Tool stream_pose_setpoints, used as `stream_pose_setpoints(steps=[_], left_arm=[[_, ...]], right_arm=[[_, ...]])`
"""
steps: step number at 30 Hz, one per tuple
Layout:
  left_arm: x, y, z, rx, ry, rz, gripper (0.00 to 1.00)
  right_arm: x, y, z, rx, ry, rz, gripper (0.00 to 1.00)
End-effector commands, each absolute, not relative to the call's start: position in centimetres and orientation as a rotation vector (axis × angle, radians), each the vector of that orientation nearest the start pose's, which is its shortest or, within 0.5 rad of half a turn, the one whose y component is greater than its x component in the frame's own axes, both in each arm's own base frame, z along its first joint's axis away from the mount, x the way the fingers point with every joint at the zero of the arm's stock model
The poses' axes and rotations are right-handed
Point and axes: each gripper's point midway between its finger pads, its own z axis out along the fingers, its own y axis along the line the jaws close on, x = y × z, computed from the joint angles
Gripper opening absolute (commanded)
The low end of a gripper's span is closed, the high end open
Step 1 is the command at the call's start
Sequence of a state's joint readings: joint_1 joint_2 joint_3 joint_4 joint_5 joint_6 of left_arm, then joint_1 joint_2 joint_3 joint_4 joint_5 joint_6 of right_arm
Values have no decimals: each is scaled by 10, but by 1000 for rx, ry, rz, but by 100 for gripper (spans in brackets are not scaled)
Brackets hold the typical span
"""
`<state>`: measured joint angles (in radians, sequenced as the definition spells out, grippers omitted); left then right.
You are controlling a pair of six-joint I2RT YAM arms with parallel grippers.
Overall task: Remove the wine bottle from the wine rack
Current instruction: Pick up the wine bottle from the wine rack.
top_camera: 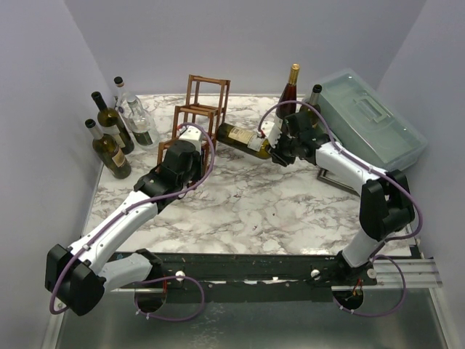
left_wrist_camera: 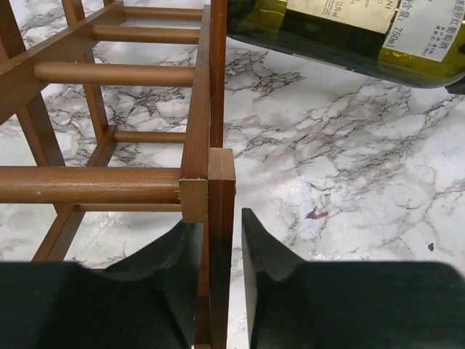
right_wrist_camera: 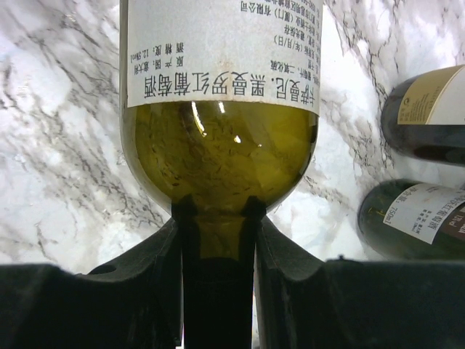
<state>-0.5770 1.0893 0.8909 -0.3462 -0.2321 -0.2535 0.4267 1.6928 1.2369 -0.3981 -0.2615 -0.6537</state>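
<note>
Neck of the olive-green glass wine bottle [top_camera: 243, 139] sits clamped in the right gripper [right_wrist_camera: 218, 218], the bottle tilted just right of the reddish-brown wooden open-frame wine rack [top_camera: 207, 78]. The left gripper [left_wrist_camera: 221, 227] is opening around a post of that rack.

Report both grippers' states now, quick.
Left gripper: opening around a wine rack post.
Right gripper: closed on the wine bottle neck.

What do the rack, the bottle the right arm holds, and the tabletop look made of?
The wine rack looks like wood, stained reddish-brown, with grain visible. The wine bottle seems to be olive-green glass, glossy and translucent with highlights, and has a paper label. The table looks like marble, white with grey veins, possibly printed laminate.
</note>
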Motion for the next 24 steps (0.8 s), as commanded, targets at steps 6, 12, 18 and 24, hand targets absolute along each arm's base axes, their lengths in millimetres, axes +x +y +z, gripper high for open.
stream_pose_setpoints(steps=[6, 12, 18, 24], left_arm=[[291, -162, 204, 173, 2095, -326, 50], [284, -160, 214, 164, 2084, -357, 69], [267, -155, 224, 172, 2075, -388, 82], [240, -153, 240, 250, 2020, -476, 89]], right_arm=[[383, 216, 164, -1329, 1797, 259, 0], [373, 210, 164, -1345, 1811, 261, 0], [357, 200, 168, -1378, 1822, 249, 0], [333, 191, 173, -1465, 1817, 255, 0]])
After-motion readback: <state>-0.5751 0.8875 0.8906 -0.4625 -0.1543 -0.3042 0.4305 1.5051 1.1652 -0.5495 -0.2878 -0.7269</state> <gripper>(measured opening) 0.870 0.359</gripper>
